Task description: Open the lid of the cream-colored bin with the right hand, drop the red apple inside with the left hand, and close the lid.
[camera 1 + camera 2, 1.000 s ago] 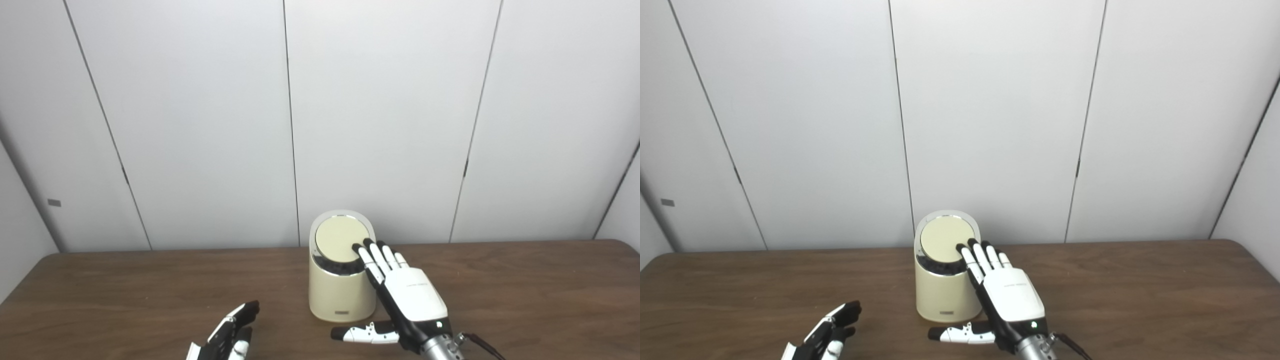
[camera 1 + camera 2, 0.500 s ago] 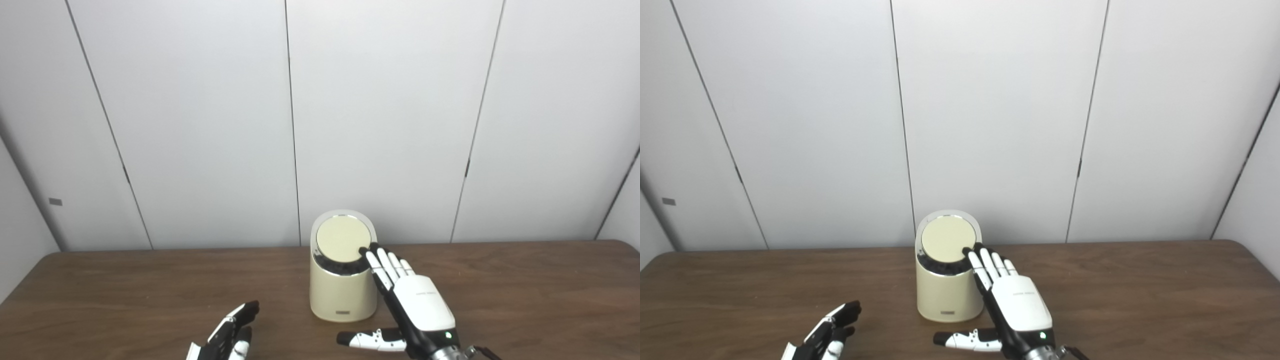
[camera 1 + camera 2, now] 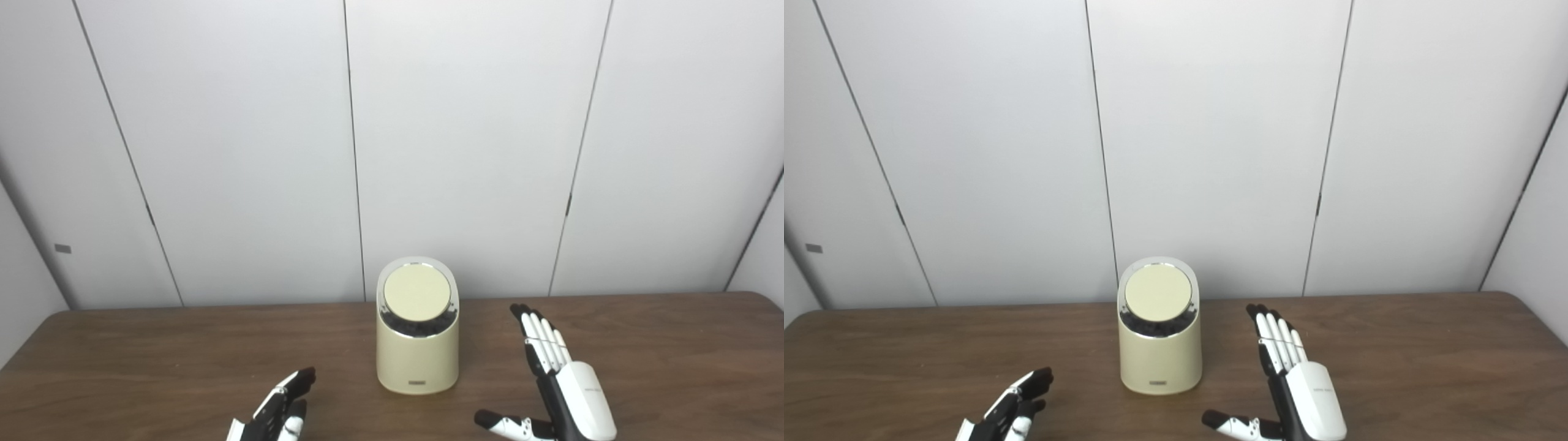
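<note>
The cream-colored cylindrical bin is standing upright at the middle of the dark wooden tabletop, its round slanted lid lying shut. No red apple is showing anywhere, so it is presumably already inside, and the task looks finished or nearly so. The white-and-black right hand is hovering just right of the bin with fingers close together, grasping nothing — the left hand, low at the near edge, is likewise released and empty.

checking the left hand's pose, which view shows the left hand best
The left eye view, narrowly: the left hand sits a little further inside the frame there, fingers apart and empty. The right eye view shows the same hand nearer the bottom left corner. Both crop it at the bottom edge.
</note>
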Robot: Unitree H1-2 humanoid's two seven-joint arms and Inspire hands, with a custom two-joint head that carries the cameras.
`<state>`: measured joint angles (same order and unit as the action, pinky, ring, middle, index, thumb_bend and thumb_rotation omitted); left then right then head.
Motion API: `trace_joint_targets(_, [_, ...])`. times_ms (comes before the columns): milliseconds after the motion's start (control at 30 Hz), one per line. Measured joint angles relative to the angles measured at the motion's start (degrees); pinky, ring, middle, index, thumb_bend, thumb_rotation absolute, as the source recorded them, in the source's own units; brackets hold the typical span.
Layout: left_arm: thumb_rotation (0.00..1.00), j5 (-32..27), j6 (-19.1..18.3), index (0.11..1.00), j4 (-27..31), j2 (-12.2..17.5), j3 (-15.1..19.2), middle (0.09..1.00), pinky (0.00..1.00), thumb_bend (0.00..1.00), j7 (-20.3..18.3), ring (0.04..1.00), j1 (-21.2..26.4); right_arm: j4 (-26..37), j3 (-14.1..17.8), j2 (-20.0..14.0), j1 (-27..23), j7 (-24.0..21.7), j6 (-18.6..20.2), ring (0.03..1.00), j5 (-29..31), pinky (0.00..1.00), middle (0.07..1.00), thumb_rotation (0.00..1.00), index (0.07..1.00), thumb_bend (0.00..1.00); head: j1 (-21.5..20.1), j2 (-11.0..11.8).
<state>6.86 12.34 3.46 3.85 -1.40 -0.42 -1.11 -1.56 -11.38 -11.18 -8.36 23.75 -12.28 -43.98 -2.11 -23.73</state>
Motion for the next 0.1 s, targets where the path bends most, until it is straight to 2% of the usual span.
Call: trace_joint_targets(100, [0.82,-0.01,0.00,0.866,-0.02,-0.01,-0.01,0.867,0.88,0.39,0.00,0.892,0.00,-0.20,0.77,0.14,0.12,0.85,-1.21,1.000,0.74,0.99,1.000,0.88,1.000,0.80,0.00,-0.09])
